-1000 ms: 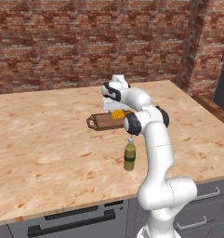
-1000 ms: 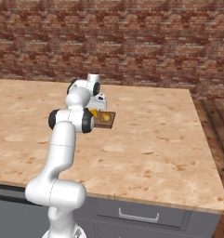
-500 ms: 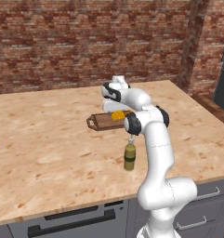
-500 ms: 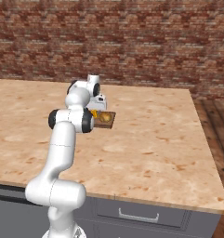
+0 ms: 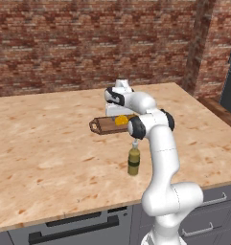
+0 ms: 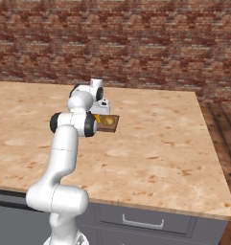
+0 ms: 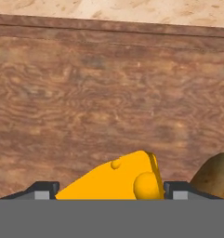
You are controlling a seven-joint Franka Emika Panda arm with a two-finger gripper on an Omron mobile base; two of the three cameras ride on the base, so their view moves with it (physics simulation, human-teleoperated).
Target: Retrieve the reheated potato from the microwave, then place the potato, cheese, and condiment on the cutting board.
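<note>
The dark brown cutting board (image 5: 103, 126) lies on the pale wood counter, with the yellow-orange cheese (image 5: 121, 120) resting on it. My gripper (image 5: 119, 112) points down at the board. In the hand view the cheese (image 7: 117, 179) fills the gap between both fingertips (image 7: 44, 190), so the gripper (image 7: 111, 191) is shut on it. The tan potato (image 7: 216, 176) sits on the cutting board (image 7: 108, 93) just beside the cheese. From the right, the potato (image 6: 108, 120) shows on the cutting board (image 6: 114, 125) under my gripper (image 6: 101, 111). The olive-green condiment (image 5: 133, 161) stands upright on the counter, nearer the front edge. The microwave is out of view.
A brick wall runs behind the counter (image 5: 45, 143). The counter's right end (image 6: 208, 158) drops to a wooden floor. Grey drawers (image 6: 141, 221) sit below the front edge. My own white arm (image 5: 160, 158) rises close beside the bottle.
</note>
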